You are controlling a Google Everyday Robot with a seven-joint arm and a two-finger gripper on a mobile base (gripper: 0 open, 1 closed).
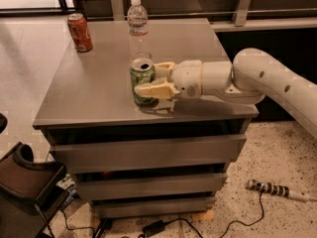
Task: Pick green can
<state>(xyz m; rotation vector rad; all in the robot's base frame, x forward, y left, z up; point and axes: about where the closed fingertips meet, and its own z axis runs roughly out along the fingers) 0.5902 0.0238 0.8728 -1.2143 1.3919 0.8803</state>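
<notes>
Cans: 2, i.e. 1 green can (140, 76) + 1 red-orange soda can (80, 32). Clear plastic water bottles: 1 (138, 26). All 3 on 1 grey tabletop (94, 100); 3 drawer fronts (148, 150) below. Robot arms: 1 (277, 81), w/ 1 gripper (149, 78) at the green can. Floor: 1 striped cable end (267, 188), 1 dark chair (25, 182).

The arm (277, 83) is showing as a thick, smooth white tube with rounded joints, and a few small dark dots are running along its upper link. A short white cylindrical wrist (198, 78), ringed by thin seams, is joining it to the gripper (147, 78), which is looking pale cream-yellow against the white shell. The gripper is sitting at the green can (141, 76), near the table's (89, 100) front edge.
</notes>
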